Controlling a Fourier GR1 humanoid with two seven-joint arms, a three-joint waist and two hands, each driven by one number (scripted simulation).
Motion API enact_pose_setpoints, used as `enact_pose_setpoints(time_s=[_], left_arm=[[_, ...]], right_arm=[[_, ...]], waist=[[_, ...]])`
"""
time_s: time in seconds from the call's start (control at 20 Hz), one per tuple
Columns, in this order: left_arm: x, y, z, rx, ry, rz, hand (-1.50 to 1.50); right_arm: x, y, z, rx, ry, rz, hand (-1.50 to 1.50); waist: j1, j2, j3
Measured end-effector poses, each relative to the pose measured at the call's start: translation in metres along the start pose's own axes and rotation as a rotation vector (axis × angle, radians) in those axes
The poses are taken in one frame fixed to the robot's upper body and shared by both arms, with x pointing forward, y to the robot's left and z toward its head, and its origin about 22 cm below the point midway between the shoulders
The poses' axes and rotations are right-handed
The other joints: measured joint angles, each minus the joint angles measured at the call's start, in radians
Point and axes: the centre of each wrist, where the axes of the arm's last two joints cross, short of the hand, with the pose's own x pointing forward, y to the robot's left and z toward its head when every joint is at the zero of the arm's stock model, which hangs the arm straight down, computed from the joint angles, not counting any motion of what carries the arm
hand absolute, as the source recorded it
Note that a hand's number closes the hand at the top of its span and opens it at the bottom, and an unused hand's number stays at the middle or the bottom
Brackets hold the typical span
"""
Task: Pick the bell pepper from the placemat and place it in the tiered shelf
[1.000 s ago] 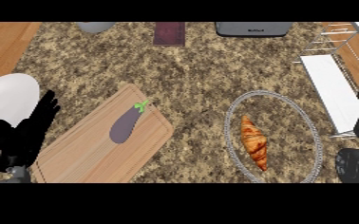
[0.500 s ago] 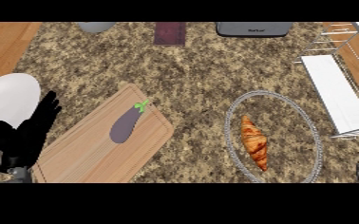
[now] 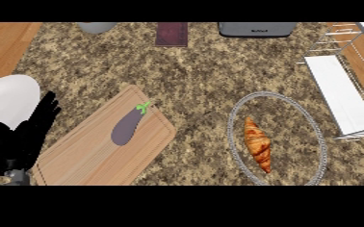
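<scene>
Head view, left hand (image 3: 32,132) resting at the counter's (image 3: 192,72) left edge with fingers straight, purple eggplant (image 3: 128,126) lying on the wooden board (image 3: 85,151) near its upper right corner, croissant (image 3: 257,143) inside the wire-rimmed plate (image 3: 309,125), white tiered shelf (image 3: 340,94) along the right edge.
</scene>
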Motion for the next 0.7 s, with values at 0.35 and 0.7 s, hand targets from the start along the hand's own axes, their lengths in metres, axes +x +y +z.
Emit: enact_pose_setpoints(time_s=[0.35, 0.7], left_arm=[[0.004, -0.001, -0.001, -0.002, -0.004, -0.001, 0.0], [0.0, -0.003, 0.002, 0.004, 0.002, -0.004, 0.0]], right_arm=[[-0.013, 0.01, -0.008, -0.002, -0.012, -0.065, -1.5], [-0.019, -0.012, -0.008, 0.015, 0.022, -0.284, -1.5]], waist=[[0.001, 0.0, 0.0], [-0.001, -0.001, 0.0]])
